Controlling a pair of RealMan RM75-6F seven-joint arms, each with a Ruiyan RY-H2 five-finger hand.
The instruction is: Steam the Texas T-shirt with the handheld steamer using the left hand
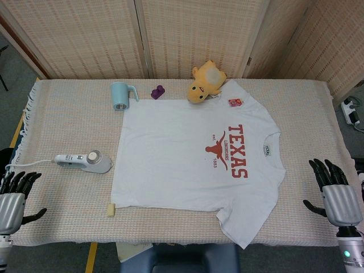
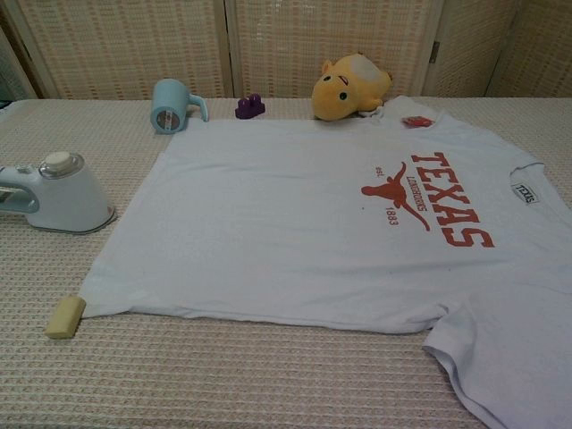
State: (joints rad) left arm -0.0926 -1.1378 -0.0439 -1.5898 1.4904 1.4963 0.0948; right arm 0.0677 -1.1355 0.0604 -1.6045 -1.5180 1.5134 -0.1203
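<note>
A white T-shirt with red "TEXAS" lettering and a longhorn print lies flat across the middle of the table, and fills most of the chest view as the T-shirt. The pale blue handheld steamer stands on its base just left of the shirt, also seen as the steamer. My left hand hovers at the near left table edge, fingers spread, holding nothing, well short of the steamer. My right hand hovers at the near right edge, open and apart from the shirt. Neither hand shows in the chest view.
At the far side stand a light blue cup, a small purple block and a yellow plush toy touching the shirt's far edge. A small red item lies on the shirt. A beige block sits by the shirt's near left corner.
</note>
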